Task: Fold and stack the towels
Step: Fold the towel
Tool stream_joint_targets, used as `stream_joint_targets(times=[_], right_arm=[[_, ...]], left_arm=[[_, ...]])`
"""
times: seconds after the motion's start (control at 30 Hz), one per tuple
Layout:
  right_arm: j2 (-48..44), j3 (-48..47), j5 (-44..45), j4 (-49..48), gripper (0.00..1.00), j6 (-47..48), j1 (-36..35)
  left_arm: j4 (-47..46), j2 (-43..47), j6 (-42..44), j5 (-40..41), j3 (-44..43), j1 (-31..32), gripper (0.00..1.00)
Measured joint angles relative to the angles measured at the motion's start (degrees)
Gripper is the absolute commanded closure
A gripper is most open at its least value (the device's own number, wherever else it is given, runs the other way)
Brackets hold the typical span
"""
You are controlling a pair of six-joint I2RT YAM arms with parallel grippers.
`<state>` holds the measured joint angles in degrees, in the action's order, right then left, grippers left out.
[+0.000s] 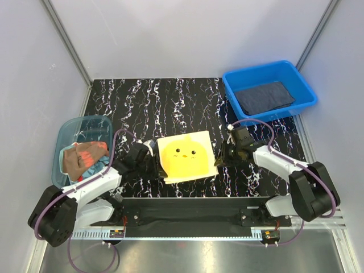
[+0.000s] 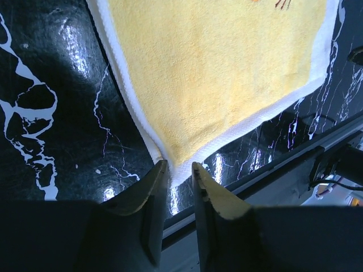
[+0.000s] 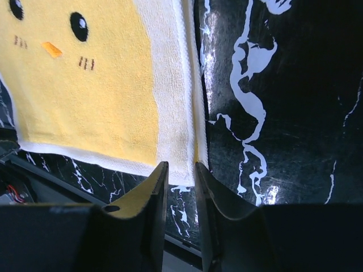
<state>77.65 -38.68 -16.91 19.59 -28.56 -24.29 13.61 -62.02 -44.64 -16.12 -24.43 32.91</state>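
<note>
Shows pale yellow towel [image 1: 186, 154] lying flat on black marbled tabletop [image 1: 148, 108], between both arms. Places left gripper [image 2: 178, 167] at near-left corner and right gripper [image 3: 180, 165] at near-right corner, fingers slightly parted, pinching nothing. Includes blue bin [image 1: 257, 69] holding dark towel [image 1: 264, 96], far right, and teal tub [image 1: 60, 153] holding crumpled red-and-teal towels [image 1: 85, 154], left.
</note>
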Motion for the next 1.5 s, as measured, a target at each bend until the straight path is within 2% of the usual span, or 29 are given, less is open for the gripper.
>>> stream_joint_targets(times=[0.53, 0.67, 0.8, 0.83, 1.03, 1.3, 1.5], right_arm=[[4.83, 0.0, 4.44, 0.07, 0.69, 0.04, -4.22], [4.83, 0.0, 4.44, 0.04, 0.79, 0.15, -4.22], [4.83, 0.0, 4.42, 0.02, 0.97, 0.24, -4.22], [4.83, 0.0, 4.42, 0.02, 1.0, 0.26, -4.22], [4.55, -0.81, 4.5, 1.25, 1.0, 0.33, -4.22], [1.77, -4.0, 7.3, 4.66, 1.0, 0.7, -4.22], [3.06, -3.21, 8.79, 4.09, 1.0, 0.63, -4.22]], left_arm=[[-3.39, -2.97, -0.72, -0.13, 3.21, 0.0, 0.73], [-3.87, -2.99, -0.96, -0.15, 3.21, 0.0, 0.84], [-4.22, -2.99, -1.14, -0.2, 3.19, 0.04, 1.0], [-4.22, -2.99, -1.25, -0.22, 3.19, 0.04, 1.0], [-3.13, -2.58, -1.75, -0.24, 2.56, 0.04, 1.0], [-1.53, 4.28, -4.46, 0.13, 0.85, 0.59, 1.0], [-4.48, 2.95, -6.75, 0.33, 4.13, 2.45, 1.0]])
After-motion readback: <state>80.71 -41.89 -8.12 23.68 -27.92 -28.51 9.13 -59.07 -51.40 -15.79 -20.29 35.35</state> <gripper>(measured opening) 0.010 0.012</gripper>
